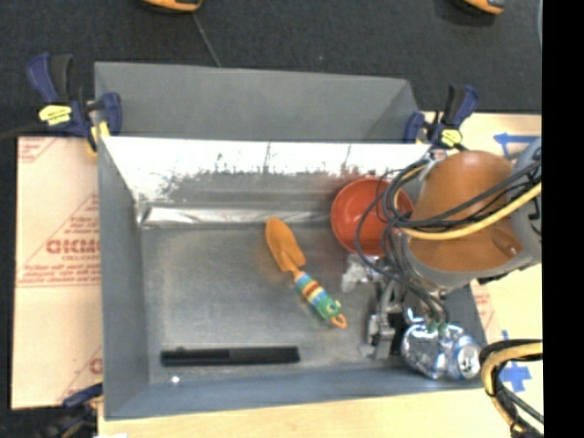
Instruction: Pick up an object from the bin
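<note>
Camera view, grey metal bin (119,245), notes running left to right.

Near left of the floor: a long black bar (230,356) lies flat, parallel to the near wall, well apart from everything else.

Middle of the floor: an orange toy shovel (294,265) lies on a slant, its blade toward the far left and its striped, many-coloured handle pointing near and right.

Far right: a red bowl (351,217) sits against the far wall, its right part hidden under the arm's orange wrist cover (465,213) and cables.

Right side, near half: the gripper (379,331) hangs low over the floor, below the wrist cover. It stands between the shovel's handle end on its left and a crumpled silvery thing (438,352) on its right. I cannot tell from here whether it is released or clenched.

Near right corner: the crumpled silvery thing rests against the right wall, just beside the gripper and the closest object to it. I cannot tell whether the two touch.
</note>
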`<state>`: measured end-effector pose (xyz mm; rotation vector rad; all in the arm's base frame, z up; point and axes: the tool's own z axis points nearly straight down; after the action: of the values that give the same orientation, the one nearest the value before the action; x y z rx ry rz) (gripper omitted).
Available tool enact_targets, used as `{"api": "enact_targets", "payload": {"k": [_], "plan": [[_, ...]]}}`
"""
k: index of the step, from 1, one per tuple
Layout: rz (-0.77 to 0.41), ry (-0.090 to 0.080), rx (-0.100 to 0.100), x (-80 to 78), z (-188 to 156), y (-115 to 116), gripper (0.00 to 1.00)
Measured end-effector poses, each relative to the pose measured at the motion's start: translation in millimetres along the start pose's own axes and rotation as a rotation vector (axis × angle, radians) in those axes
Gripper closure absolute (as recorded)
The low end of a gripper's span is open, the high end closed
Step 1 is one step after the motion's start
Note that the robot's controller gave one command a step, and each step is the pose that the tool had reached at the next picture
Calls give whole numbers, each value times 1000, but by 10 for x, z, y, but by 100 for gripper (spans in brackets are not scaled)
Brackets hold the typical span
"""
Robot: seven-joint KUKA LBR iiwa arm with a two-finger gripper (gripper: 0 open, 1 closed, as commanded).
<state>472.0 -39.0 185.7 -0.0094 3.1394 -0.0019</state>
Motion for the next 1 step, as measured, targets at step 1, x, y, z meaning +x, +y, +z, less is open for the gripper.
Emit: {"api": "enact_targets", "payload": {"k": [1], "plan": [[0,0,0,0,0,0,0]]}}
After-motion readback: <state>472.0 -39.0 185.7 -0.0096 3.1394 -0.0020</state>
